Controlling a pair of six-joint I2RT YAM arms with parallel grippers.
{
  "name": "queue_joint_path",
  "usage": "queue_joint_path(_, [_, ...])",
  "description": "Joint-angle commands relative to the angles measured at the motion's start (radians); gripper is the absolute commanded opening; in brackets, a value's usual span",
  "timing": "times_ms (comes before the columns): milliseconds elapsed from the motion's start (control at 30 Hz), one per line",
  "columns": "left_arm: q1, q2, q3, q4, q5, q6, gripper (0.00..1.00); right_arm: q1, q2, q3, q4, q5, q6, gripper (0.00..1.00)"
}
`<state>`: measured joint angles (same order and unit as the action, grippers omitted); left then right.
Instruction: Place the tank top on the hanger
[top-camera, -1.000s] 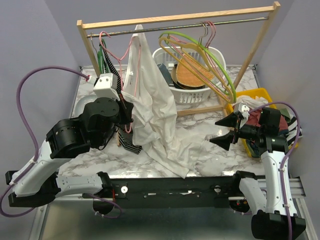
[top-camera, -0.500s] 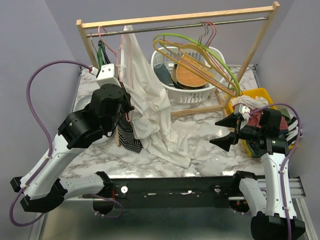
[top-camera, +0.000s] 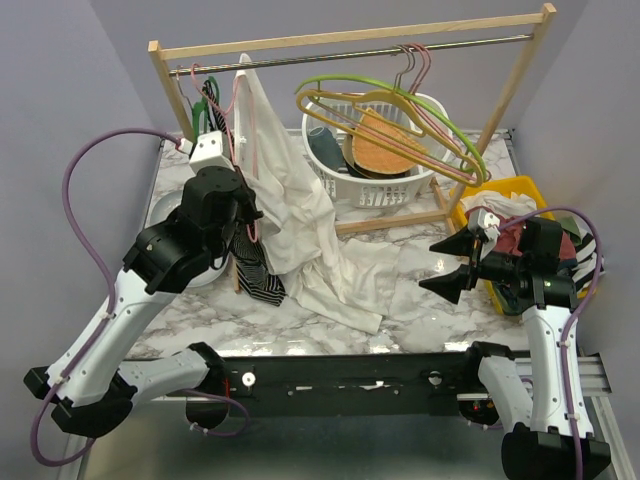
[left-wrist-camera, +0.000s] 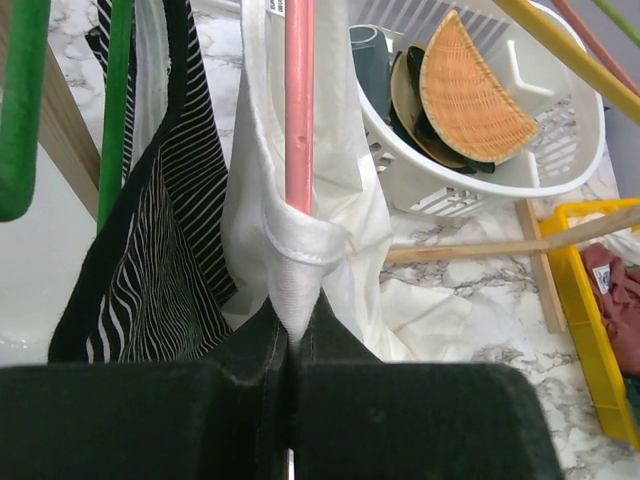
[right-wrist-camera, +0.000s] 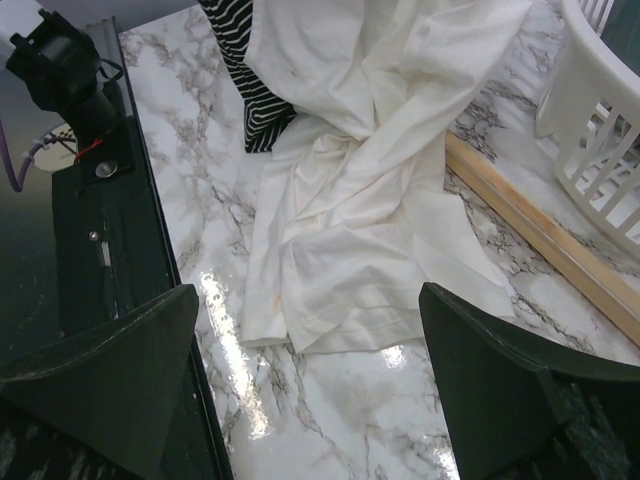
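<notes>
So the left gripper (left-wrist-camera: 293, 345) is clenched tight on a pinch of the tank top (top-camera: 300, 205). In the left wrist view its jaws are pressed together with a little fold of white fabric squeezed between them. The hanger (left-wrist-camera: 298, 100) comes straight down into that same fold, just above the fingertips, so cloth and pink wire are touching there.

From above, the tank top hangs tall at the left end of the rack (top-camera: 350, 35), with its top up by the rail. It drapes down past the left gripper (top-camera: 250, 215), and the bottom half is crumpled on the table (top-camera: 430, 320), spreading from the middle toward the front edge. The hanger's hook (top-camera: 195, 72) is up at the rail near the rack's left post. I can't tell if it's actually sitting on the rail.

A striped garment (top-camera: 255, 275) hangs right beside the tank top on its left, touching it, on a dark green hanger (left-wrist-camera: 20, 100).

The right gripper (top-camera: 432, 265) is wide open with nothing in it, hovering near the table's right edge. It points at the loose hem, well apart from the left one. Behind it, by the right edge, there's a yellow bin (top-camera: 520, 187) with clothes, plus a white basket (top-camera: 430, 105) toward the back.
</notes>
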<state>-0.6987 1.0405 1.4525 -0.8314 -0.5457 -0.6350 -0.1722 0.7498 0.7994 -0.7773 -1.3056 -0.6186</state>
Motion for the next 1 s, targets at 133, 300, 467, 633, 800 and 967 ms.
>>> queue_joint_path(133, [0.011,-0.083,0.019,0.023,0.039,-0.026,0.46,-0.006,-0.007,-0.009,-0.022,-0.03,-0.013,1.0])
queue_joint_path(300, [0.01,-0.102,0.06,-0.011,0.072,-0.043,0.73,-0.004,-0.009,-0.008,-0.022,-0.02,-0.013,1.0])
queue_joint_path(467, [0.01,-0.122,0.092,-0.021,0.095,-0.061,0.78,-0.006,-0.01,-0.009,-0.023,-0.017,-0.013,1.0])
queue_joint_path(633, [0.011,-0.143,0.129,-0.043,0.134,-0.072,0.8,-0.006,-0.007,-0.008,-0.027,-0.014,-0.018,1.0])
queue_joint_path(800, [0.011,-0.165,0.161,-0.06,0.188,-0.033,0.8,-0.007,-0.004,-0.002,-0.036,-0.004,-0.032,1.0])
queue_joint_path(967, [0.011,-0.215,0.175,-0.058,0.285,0.09,0.82,-0.016,-0.006,0.004,-0.042,0.011,-0.043,1.0])
